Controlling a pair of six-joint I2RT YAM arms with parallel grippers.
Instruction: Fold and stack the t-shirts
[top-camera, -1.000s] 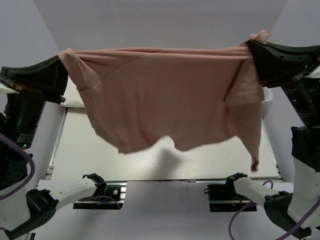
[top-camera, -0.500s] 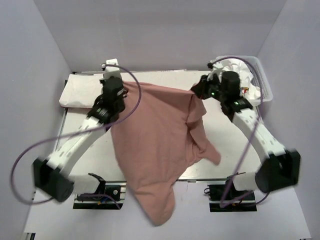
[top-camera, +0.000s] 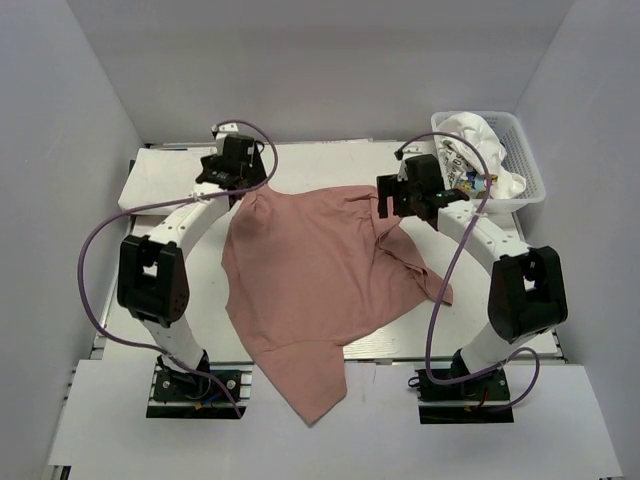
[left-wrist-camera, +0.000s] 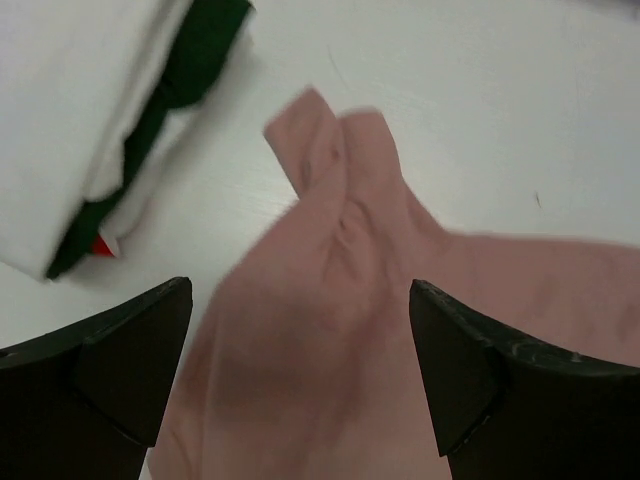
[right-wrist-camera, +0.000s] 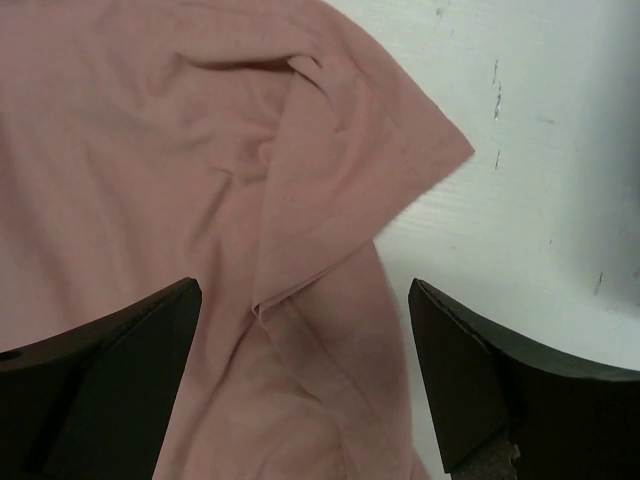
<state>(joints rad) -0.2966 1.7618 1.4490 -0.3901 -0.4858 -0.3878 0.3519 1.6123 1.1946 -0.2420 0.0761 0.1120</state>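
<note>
With my left pincer (left-wrist-camera: 298, 350) and right pincer (right-wrist-camera: 300, 365) both spread apart above the pink t-shirt (top-camera: 310, 280), rumpled on the worktop (top-camera: 330, 165), I worry its hem overhanging the near edge could drag it off.

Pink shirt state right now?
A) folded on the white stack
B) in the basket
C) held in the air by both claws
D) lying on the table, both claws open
D: the pink shirt lies spread on the table, its near end hanging over the edge. In the wrist views, the left claw and right claw stand open with nothing gripped.
</note>
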